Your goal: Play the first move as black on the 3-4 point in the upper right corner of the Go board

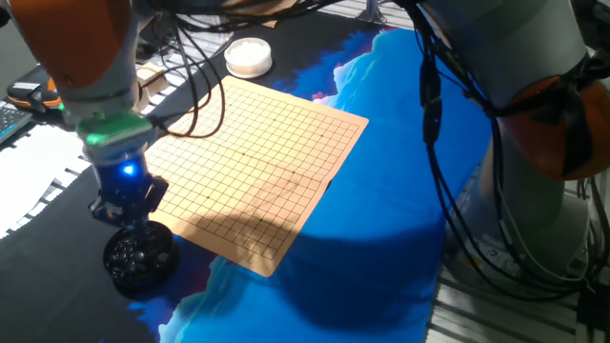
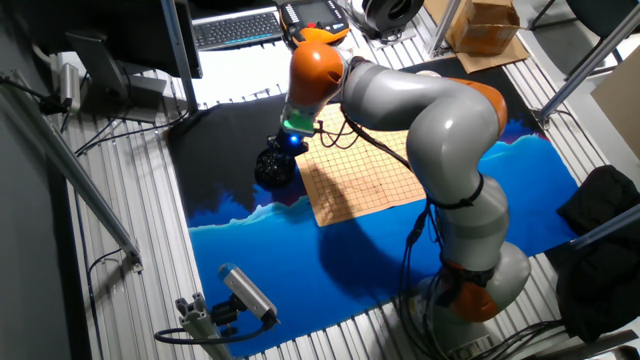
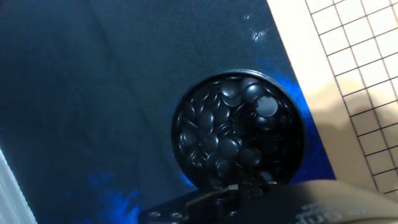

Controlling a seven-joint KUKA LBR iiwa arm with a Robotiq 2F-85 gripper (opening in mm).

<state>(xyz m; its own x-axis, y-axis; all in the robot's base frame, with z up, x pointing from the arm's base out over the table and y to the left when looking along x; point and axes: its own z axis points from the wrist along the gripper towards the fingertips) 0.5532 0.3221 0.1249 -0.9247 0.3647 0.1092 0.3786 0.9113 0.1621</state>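
The robot's claw [image 1: 127, 217] hovers directly above a round black bowl [image 1: 139, 257] of glossy black stones [image 3: 231, 124] beside the gridded wooden Go board [image 1: 257, 162]; its fingers are closed.

The arm [image 2: 440, 130] is built of rounded silver-grey shells joined by glossy orange bands — thick at the base, slimmer toward the wrist. A ring near the wrist glows green with a blue light beneath (black cables trail alongside), above a dark, angular pincer [image 1: 124, 211].
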